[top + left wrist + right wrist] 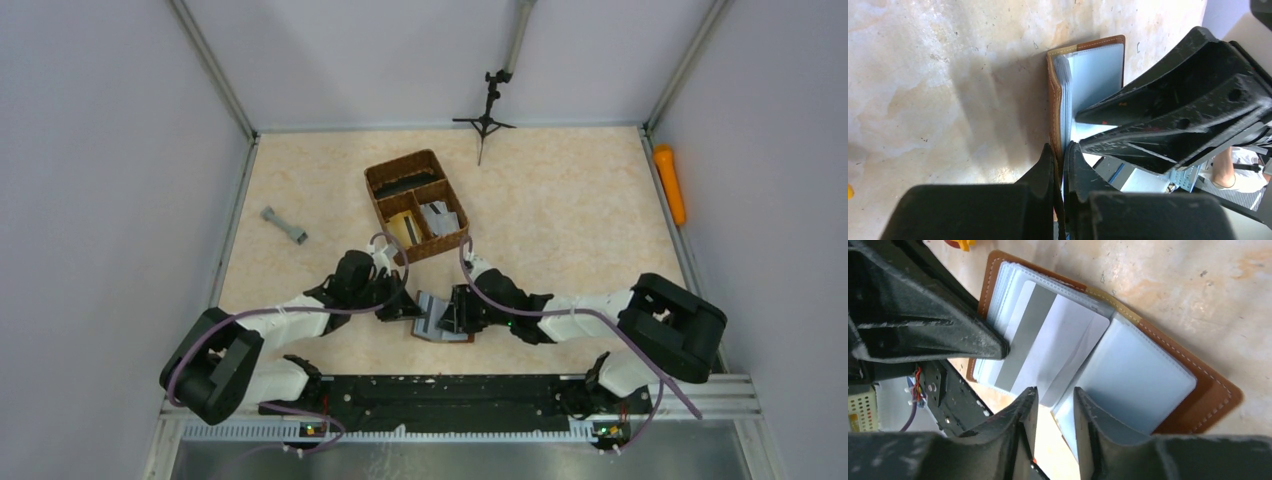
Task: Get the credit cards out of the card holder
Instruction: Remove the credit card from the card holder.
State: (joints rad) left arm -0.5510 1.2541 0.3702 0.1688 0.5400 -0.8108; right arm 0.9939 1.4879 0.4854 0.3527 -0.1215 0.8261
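The card holder (pixel 440 322) lies open on the table between my two grippers, brown leather outside (pixel 1213 395) with clear grey-silver sleeves inside (pixel 1138 375). A white and grey credit card (pixel 1048 347) sticks partly out of the left sleeve stack. My left gripper (pixel 406 306) is shut on the holder's brown edge (pixel 1053 100), seen up close in the left wrist view (pixel 1061 152). My right gripper (pixel 452 312) is open over the holder's near edge (pixel 1054 402), with the card's corner and a sleeve edge between its fingers (pixel 1030 407).
A brown woven compartment basket (pixel 417 203) with dark and light items stands just behind the grippers. A grey dumbbell-shaped object (pixel 284 226) lies at the left, an orange object (pixel 670 183) along the right wall, a small black tripod (pixel 486 118) at the back.
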